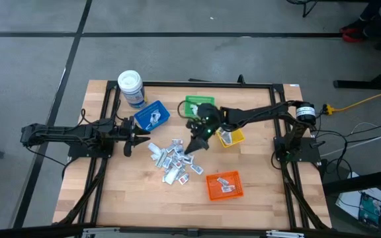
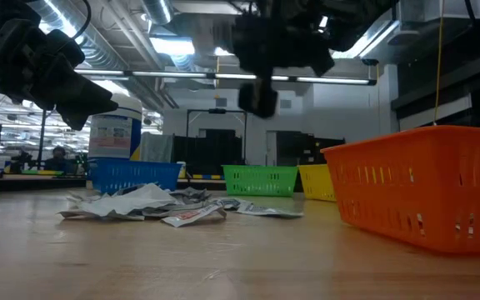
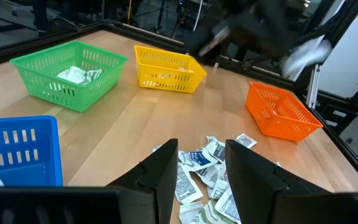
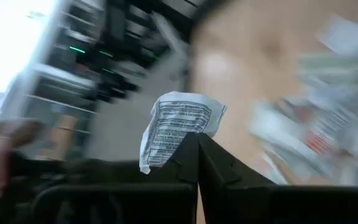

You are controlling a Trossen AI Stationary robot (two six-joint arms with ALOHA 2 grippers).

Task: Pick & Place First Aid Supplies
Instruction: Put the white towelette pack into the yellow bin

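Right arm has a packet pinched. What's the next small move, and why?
Probably carry it to one of the bins, perhaps the yellow plastic basket nearest that arm. The right gripper is shut on a white printed paper packet above the loose packet pile; the left gripper waits open.

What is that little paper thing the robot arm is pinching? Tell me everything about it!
It is a small packet, white and flat, like crinkled paper, with rows of tiny dark print on one face. The right end effector is shut on its lower edge, so most of it sticks up free beyond the fingertips, slightly bent. It is lifted off the wooden table, above the pile of packets. Nothing else touches it.
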